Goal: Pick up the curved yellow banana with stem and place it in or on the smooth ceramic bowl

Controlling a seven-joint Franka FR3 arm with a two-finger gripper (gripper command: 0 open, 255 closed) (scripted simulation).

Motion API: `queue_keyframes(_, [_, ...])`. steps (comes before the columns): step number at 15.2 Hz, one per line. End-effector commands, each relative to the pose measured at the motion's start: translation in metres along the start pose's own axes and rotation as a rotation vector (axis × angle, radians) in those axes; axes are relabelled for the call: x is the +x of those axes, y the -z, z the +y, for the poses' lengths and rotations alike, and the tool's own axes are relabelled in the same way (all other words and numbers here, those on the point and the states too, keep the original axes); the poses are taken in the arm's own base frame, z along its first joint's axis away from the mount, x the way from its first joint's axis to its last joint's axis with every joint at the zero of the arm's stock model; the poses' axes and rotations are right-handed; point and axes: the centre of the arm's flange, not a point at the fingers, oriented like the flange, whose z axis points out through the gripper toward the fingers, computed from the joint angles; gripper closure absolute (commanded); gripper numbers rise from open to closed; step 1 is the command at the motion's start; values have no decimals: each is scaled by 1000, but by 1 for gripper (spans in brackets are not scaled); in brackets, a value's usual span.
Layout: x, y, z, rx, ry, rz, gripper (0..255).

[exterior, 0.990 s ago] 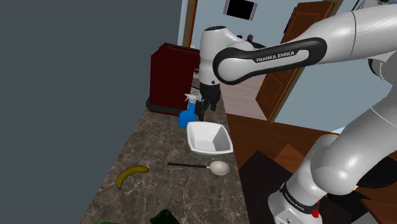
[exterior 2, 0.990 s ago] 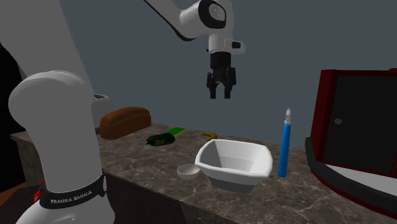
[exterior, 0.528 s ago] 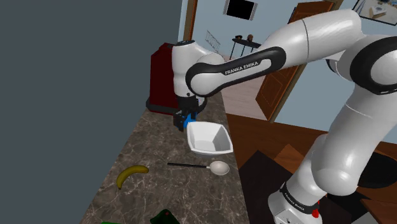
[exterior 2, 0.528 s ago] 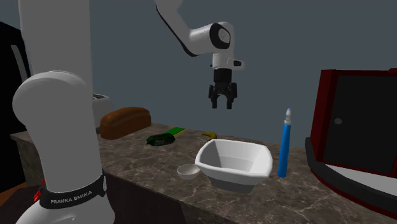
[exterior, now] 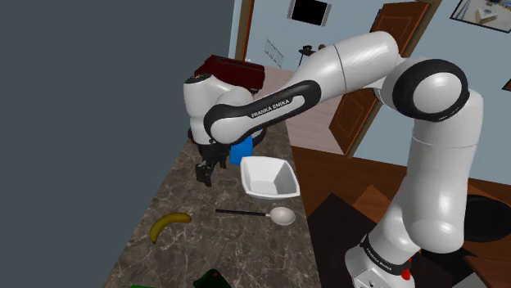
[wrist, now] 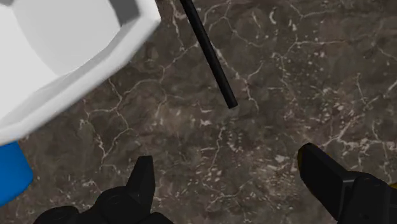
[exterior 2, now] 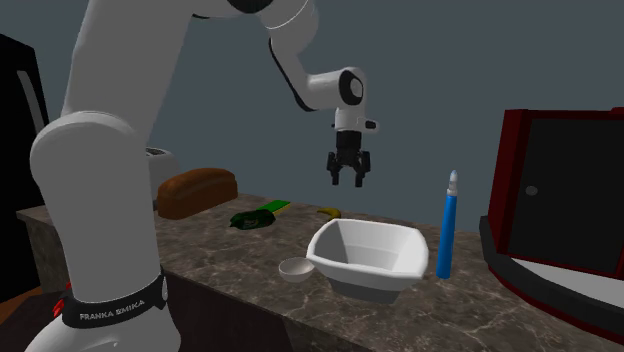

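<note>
Zero steps done: banana (exterior: 169,225) lies on the bench (exterior: 209,239), well apart from the gripper (exterior: 205,174). Fingers open, empty. Grasp and transfer to white bowl (exterior: 269,177) remain.

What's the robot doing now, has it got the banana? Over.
End effector open, empty, over the counter. Banana lying on the counter, not grabbed. Spoon beside the bowl, apart from banana.

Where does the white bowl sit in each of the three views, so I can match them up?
Shoulder view: white bowl at centre, on the dark counter.
Second exterior view: bowl lower centre, by the counter's near edge.
Wrist view: bowl ahead of the open tool, beside the black spoon handle.
Shared landmark: blue bottle beside the bowl.
</note>
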Motion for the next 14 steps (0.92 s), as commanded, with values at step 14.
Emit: queue_keyframes(14, [100, -87, -136, -19, 206, -49, 0])
